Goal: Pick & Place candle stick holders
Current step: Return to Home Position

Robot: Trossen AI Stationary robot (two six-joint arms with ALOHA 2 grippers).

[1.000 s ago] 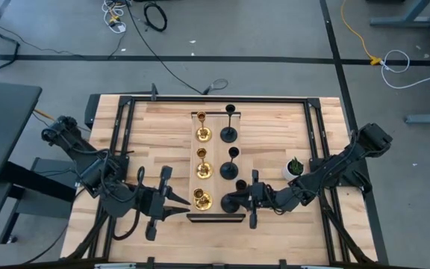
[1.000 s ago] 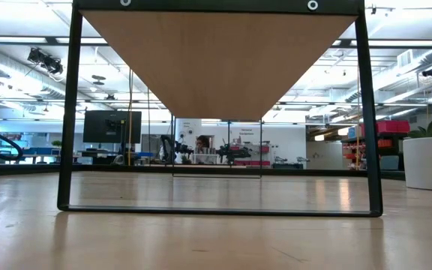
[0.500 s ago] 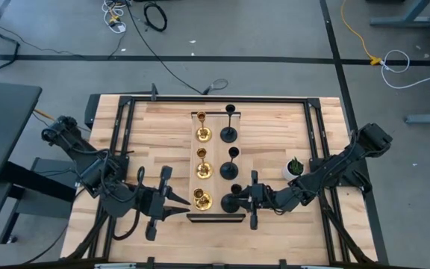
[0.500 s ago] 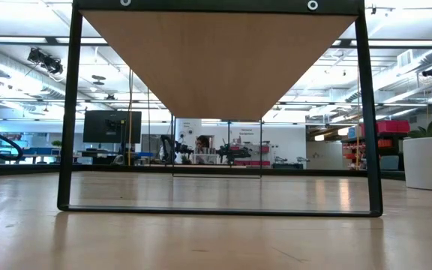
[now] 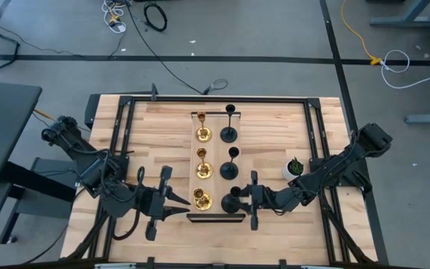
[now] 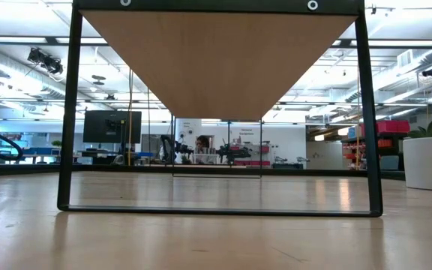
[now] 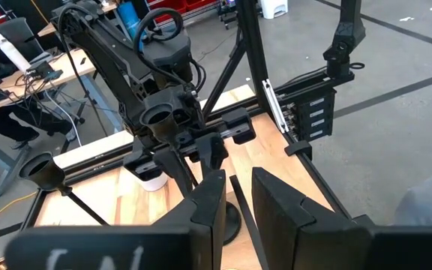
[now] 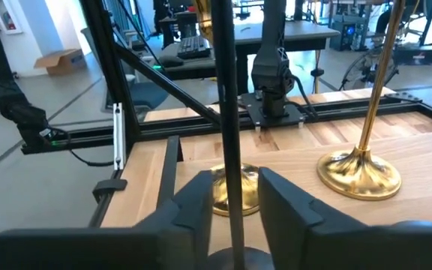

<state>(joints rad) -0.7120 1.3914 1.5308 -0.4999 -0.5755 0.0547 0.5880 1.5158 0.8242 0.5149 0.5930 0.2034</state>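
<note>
High view: six holders up on shelf

Candle stick holders (image 5: pixel 202 170) on shelf (image 5: pixel 215 153), 2 rows: 3 gold, 3 black. Nearest black holder (image 5: pixel 233 200) w/ thin stem inside right gripper (image 5: pixel 243 200), fingers (image 8: pixel 193 202) apart, not squeezing. Left gripper (image 5: pixel 181 203) beside shelf, fingers a bit apart. White pot (image 5: pixel 293 167) near right arm.

Tabletop (image 5: pixel 275 127): pale wood, butcher-block strip pattern; black metal frame around.
Shelf (image 5: pixel 216 153): same light wood top, black frame.
Gold candle stick holders (image 5: pixel 203 170): three, shiny gold, left column.
Black candle stick holders (image 5: pixel 230 170): three, matte black, right column.
Pot (image 5: pixel 290 174), right: white; plant (image 5: pixel 295 163) green.
Left gripper (image 7: pixel 238 187), right gripper (image 8: pixel 235 187): black jaws.
Floor (image 5: pixel 275 45): grey, black lines; yellow cable (image 5: pixel 353 33) far right.
</note>
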